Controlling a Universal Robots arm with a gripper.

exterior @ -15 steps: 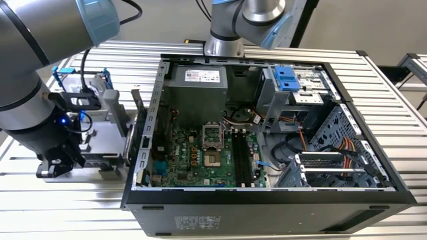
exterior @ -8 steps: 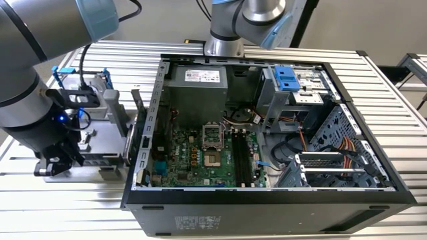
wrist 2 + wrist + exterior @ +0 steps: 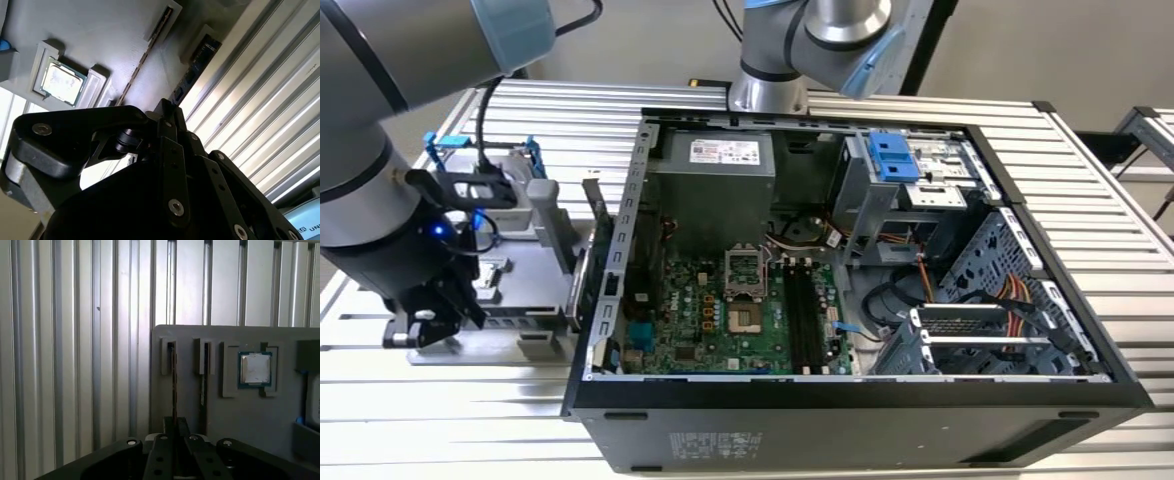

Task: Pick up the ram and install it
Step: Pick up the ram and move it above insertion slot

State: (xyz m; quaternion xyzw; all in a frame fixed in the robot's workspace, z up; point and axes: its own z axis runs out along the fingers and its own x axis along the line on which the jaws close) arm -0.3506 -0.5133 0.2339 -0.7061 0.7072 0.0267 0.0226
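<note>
The gripper (image 3: 175, 426) is sitting nearest the lens in both wrist views, its black linkage crowding the foreground, and it is hanging low over the grey parts tray (image 3: 160, 340). It is clamping the ram, though its own body is hiding the contact.

The ram (image 3: 173, 375) is on edge in the gripper's fingers, just above the tray slot nearest the tray's border. Its long axis is running straight away from the gripper, so the thin edge is lining up with the gripper's centre line. In the second wrist view the same dark stick (image 3: 194, 67) is leading right up to the gripper (image 3: 165, 107). A second stick (image 3: 203, 375) is resting in the neighbouring slot, parallel and just beside. The square processor chip (image 3: 255, 369) is lying in its own recess beyond that.

At the exterior view's left, the arm (image 3: 374, 200) is standing over the tray (image 3: 500, 268), with the gripper (image 3: 434, 315) hanging at the tray's near corner. Toward the middle, the open computer case (image 3: 854, 395) is lying on the ribbed table (image 3: 480, 400) with the motherboard (image 3: 707, 320) facing up. The long black memory slots (image 3: 803, 320) are looking empty, well apart from the ram. Further right, the metal drive cage (image 3: 961, 330) is filling the case's corner.
</note>
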